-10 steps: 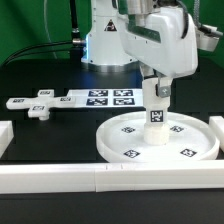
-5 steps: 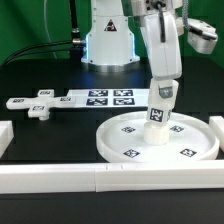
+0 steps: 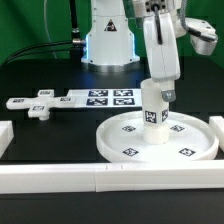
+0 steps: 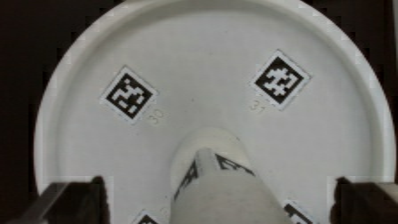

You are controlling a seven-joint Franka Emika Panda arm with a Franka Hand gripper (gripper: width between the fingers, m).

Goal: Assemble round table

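small printed numbers beside disc tags, square tags (image 3: 128,128) on disc (image 3: 110,141), leg (image 3: 150,102)

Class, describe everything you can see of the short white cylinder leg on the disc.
The short white plastic cylinder leg stands upright at the middle of the large white rimmed disc. A black-and-white square tag shows on its side. The gripper straddles its top, fingers apart, not touching it.

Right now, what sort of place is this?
Probably a robotics lab bench: black table edged by white border rails, a marker board, and a tagged disc and leg under the arm.
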